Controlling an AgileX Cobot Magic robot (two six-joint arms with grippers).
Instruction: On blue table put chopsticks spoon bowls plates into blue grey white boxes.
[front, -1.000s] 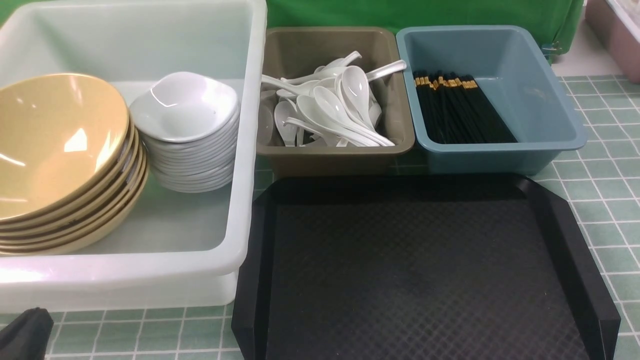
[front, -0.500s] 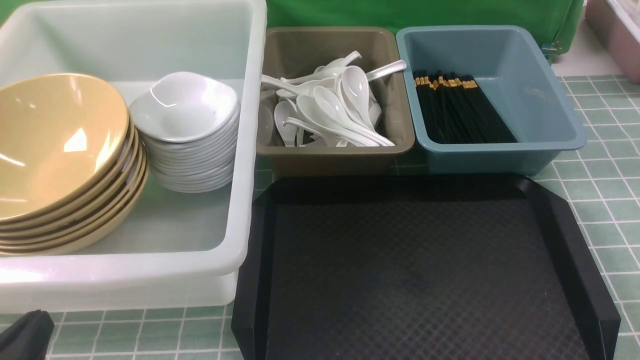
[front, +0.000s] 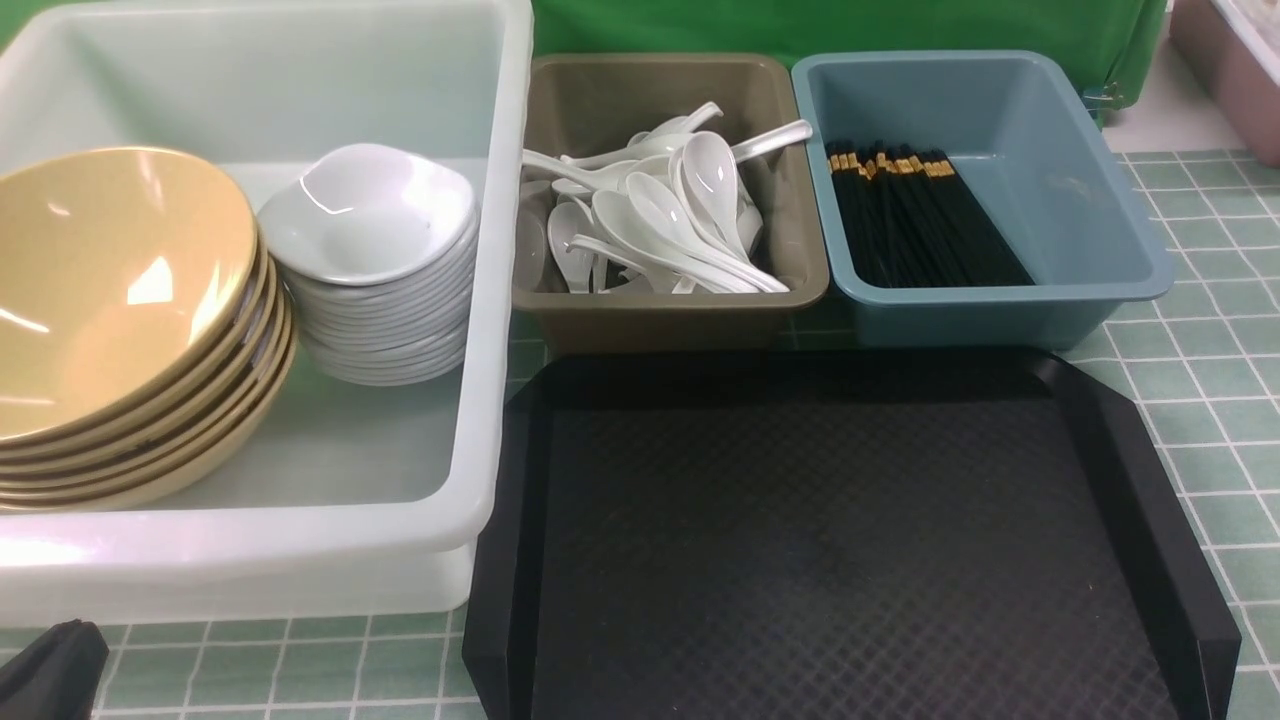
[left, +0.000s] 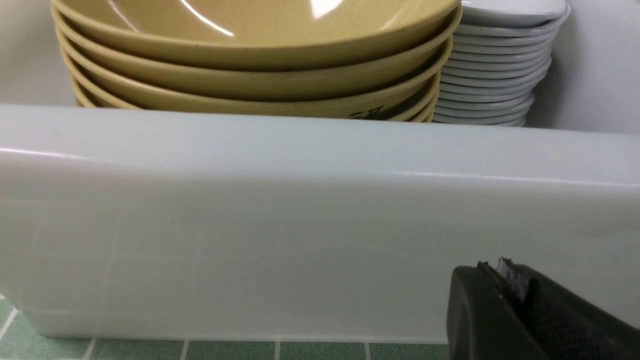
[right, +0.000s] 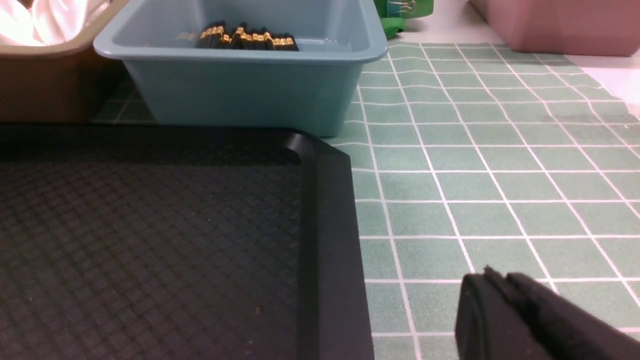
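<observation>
The white box (front: 490, 300) holds a stack of yellow bowls (front: 110, 290) and a stack of white plates (front: 375, 215). The grey box (front: 660, 310) holds several white spoons (front: 670, 215). The blue box (front: 1080, 200) holds black chopsticks (front: 915, 215). My left gripper (left: 492, 272) is shut and empty, low on the blue table in front of the white box's near wall (left: 300, 225); only its tip shows in the front view (front: 50, 665). My right gripper (right: 492, 280) is shut and empty over the table to the right of the black tray; it is out of the front view.
A black textured tray (front: 840, 540) lies empty in front of the grey and blue boxes; its right rim shows in the right wrist view (right: 330, 240). A pink tub (front: 1230, 70) stands at the far right. Green cloth (front: 800, 25) hangs behind the boxes.
</observation>
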